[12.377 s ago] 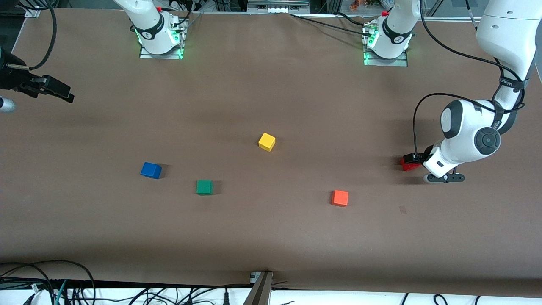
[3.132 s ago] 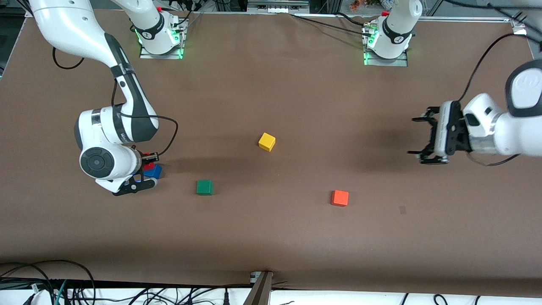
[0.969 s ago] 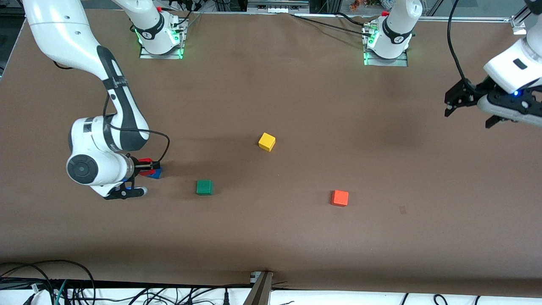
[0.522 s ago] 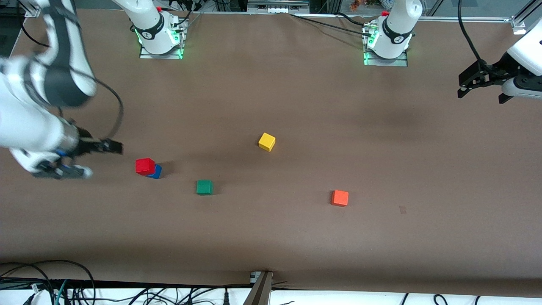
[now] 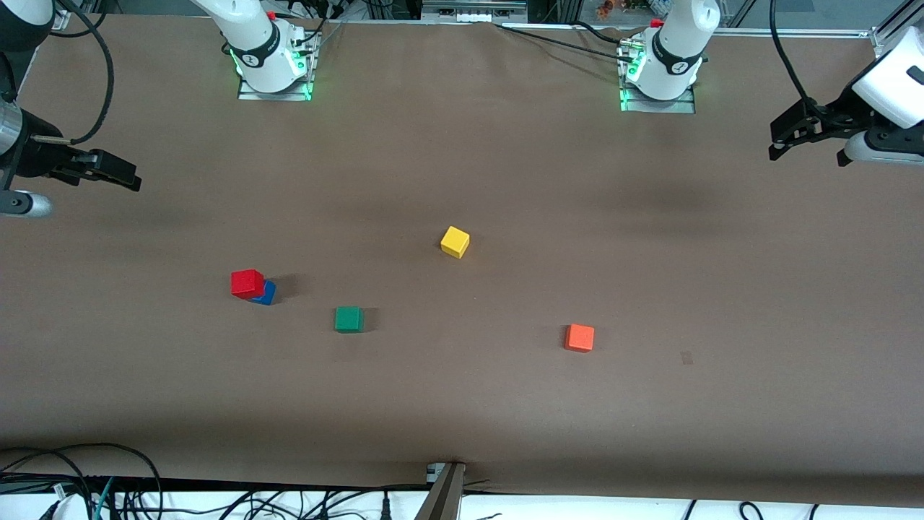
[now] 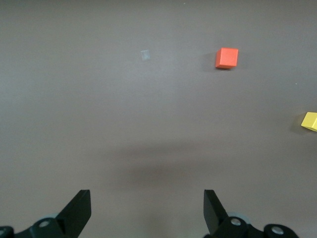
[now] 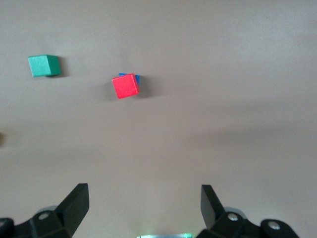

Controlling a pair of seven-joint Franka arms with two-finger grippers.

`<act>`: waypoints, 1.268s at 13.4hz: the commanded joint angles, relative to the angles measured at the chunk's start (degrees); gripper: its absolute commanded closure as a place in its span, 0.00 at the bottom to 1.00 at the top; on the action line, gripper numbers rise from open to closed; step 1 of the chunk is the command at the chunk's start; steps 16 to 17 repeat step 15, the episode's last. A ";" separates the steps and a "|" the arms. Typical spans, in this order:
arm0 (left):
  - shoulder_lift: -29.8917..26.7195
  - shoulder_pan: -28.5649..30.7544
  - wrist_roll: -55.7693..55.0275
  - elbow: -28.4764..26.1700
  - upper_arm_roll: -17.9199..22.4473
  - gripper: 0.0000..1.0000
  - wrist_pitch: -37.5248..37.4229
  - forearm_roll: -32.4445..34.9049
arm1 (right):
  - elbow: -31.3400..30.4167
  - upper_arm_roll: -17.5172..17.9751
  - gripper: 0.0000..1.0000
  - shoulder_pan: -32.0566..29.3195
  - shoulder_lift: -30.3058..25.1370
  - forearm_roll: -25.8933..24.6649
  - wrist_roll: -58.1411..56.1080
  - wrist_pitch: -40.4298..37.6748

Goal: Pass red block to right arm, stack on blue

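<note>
The red block (image 5: 247,283) sits on the blue cube (image 5: 267,294), set a little askew so one blue edge shows. In the right wrist view the red block (image 7: 125,86) covers nearly all of the blue cube (image 7: 136,77). My right gripper (image 5: 130,177) is open and empty, up in the air over the table edge at the right arm's end, well clear of the stack; it also shows in the right wrist view (image 7: 143,201). My left gripper (image 5: 807,157) is open and empty, raised over the left arm's end; it also shows in the left wrist view (image 6: 146,208).
A green cube (image 5: 349,318) lies beside the stack, toward the left arm's end. A yellow cube (image 5: 455,241) lies mid-table and an orange cube (image 5: 580,337) lies nearer the front camera. A small pale mark (image 5: 686,357) is on the brown cover.
My right gripper has let go of the red block on the blue cube, then risen and drawn back to its end of the table. My left gripper has risen high above the table.
</note>
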 commanded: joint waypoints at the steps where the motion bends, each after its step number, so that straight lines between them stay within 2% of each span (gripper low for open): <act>1: -0.45 -0.42 -1.69 -0.26 -0.68 0.00 -0.62 -0.62 | -6.50 1.95 0.00 -5.35 -5.06 0.40 -0.36 3.32; 2: -0.45 -0.42 -1.69 -0.26 -0.77 0.00 -0.62 -0.62 | -6.14 5.27 0.00 -7.82 -4.97 0.57 -0.54 2.88; 3: -0.01 -0.50 -1.34 -0.08 -0.68 0.00 -0.62 -0.62 | -5.78 6.26 0.00 -8.11 -5.32 0.58 0.15 0.44; 10: 4.20 -0.59 -0.55 4.31 -0.68 0.00 -0.36 -0.53 | -6.04 5.92 0.00 -6.01 -6.99 -0.30 0.51 -0.38; 17: 4.47 0.29 -0.98 6.86 -0.24 0.00 -0.71 -0.70 | -6.40 5.65 0.00 -5.65 -7.78 -0.39 0.25 -0.47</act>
